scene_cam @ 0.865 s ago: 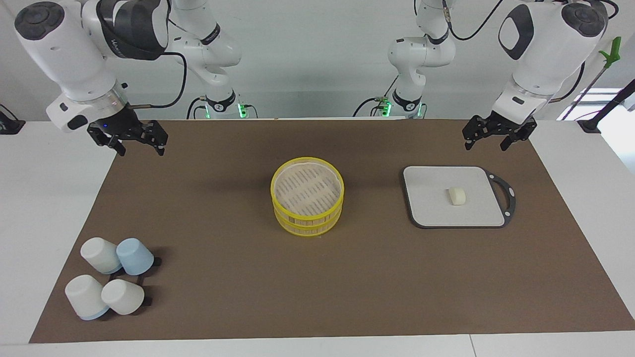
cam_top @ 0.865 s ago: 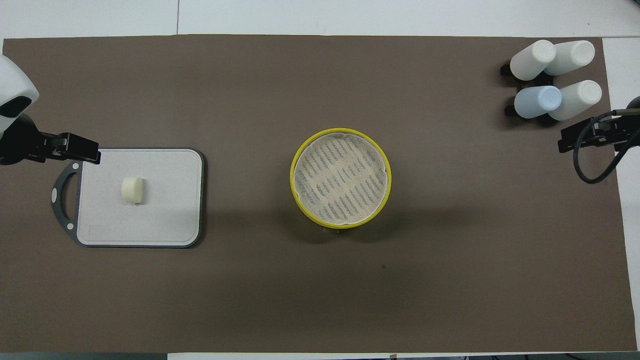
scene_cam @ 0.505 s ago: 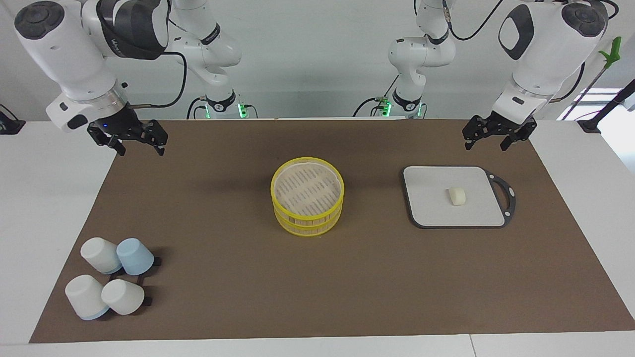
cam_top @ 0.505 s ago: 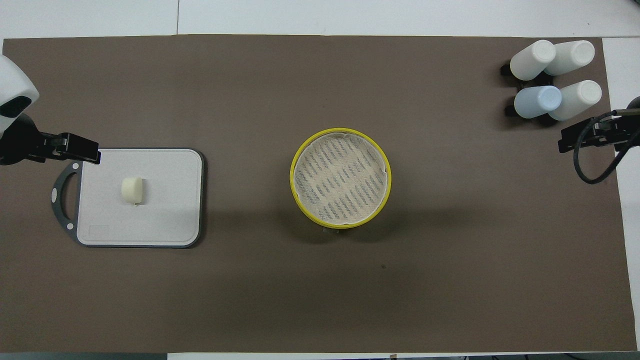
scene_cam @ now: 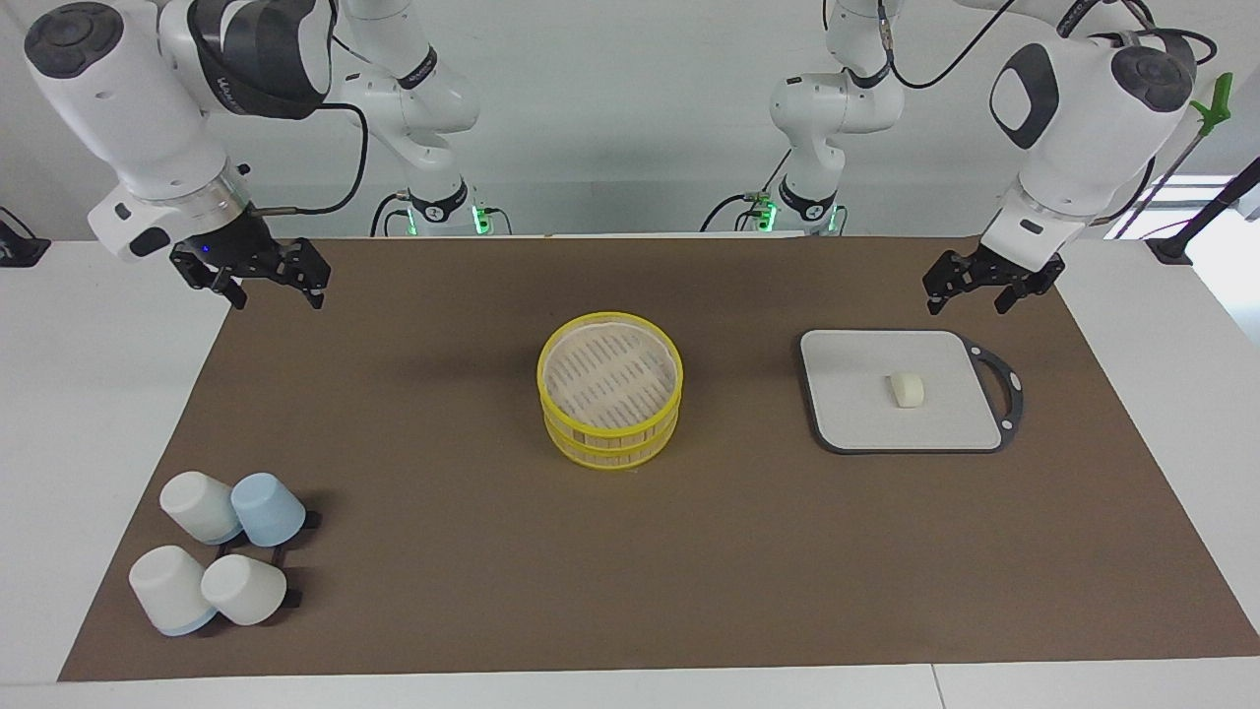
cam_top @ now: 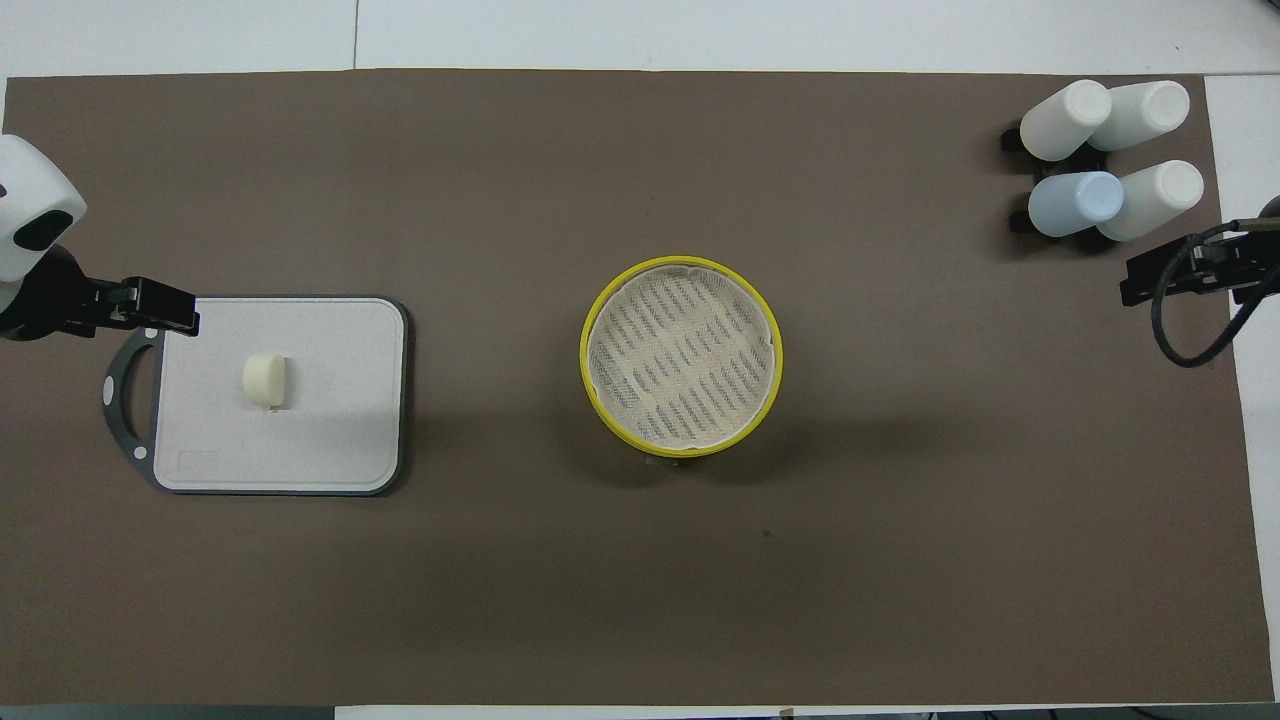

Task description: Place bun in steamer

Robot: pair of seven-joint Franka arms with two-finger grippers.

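1. A little farther from the robots than the bun, the left gripper (scene_cam: 968, 290) hangs in the air by the far handle-side corner of the grey board (scene_cam: 847, 414), its fingers spread wide and holding nothing.
2. At the same depth, the right gripper (scene_cam: 274, 290) waits over the mat at the right arm's end of the table (scene_cam: 98, 394), fingers likewise wide apart and empty.
3. A little nearer the robots, the bun (scene_cam: 907, 389) lies on the board, toward the left arm's end, well apart from everything else.
4. Beside the board, at mid-table, the steamer (scene_cam: 610, 402) stands with its two yellow-rimmed tiers stacked and its slatted floor bare.
5. Farthest out, four upturned cups (scene_cam: 221, 559), three white and one blue, cluster at the right arm's end.
6. Judging by this, the task has barely begun; the reach for the bun is the step in hand.
7. Next, the left gripper probably needs to descend over the bun and close gently on the soft dough.
8. In the overhead view both grippers are near the edges, but their fingers show plainly there.
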